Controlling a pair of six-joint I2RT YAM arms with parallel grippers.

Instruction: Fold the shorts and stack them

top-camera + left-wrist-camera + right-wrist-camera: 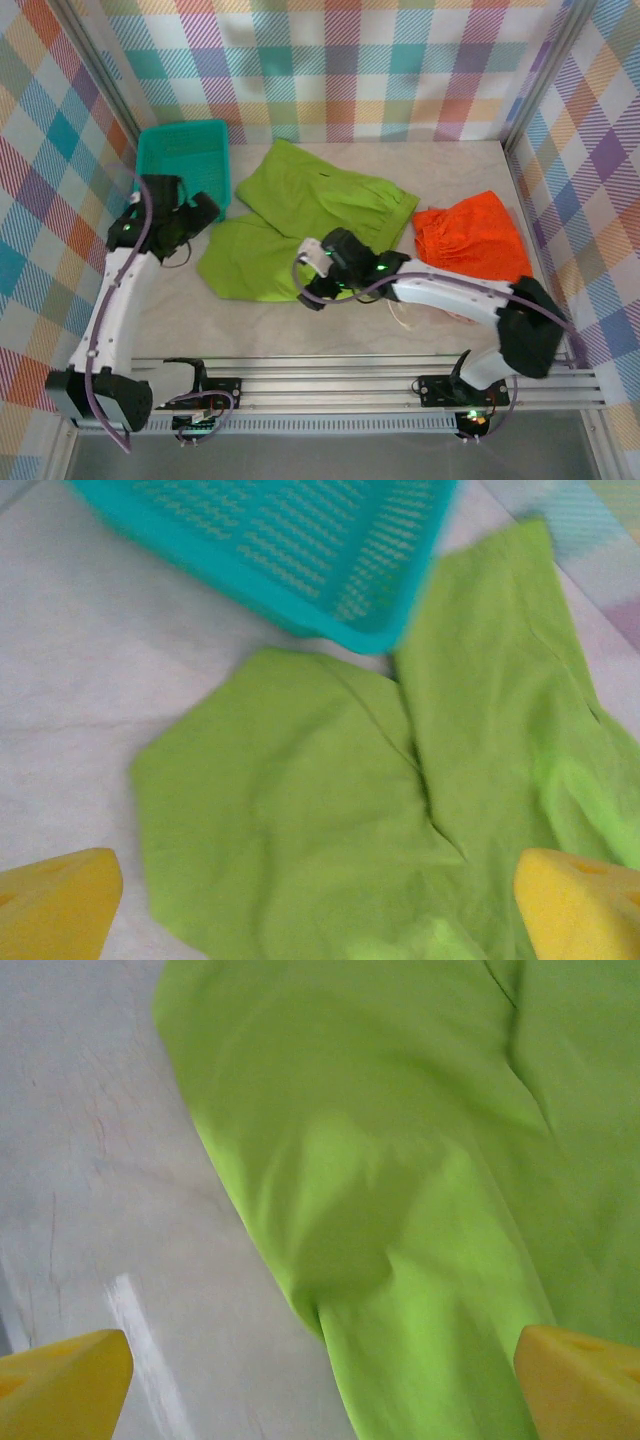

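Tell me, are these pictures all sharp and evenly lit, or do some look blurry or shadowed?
Top external view: sharp, evenly lit, only soft shadows on the table. Left wrist view: slightly blurred, the teal basket rim smeared. Right wrist view: close and soft, the lime green shorts shaded at a fold, a pale streak, perhaps glare, on the table.

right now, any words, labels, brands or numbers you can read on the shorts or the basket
No readable text in any view.
The green shorts, orange shorts and basket show no print or label.
A small dark mark on the green shorts is too small to read.
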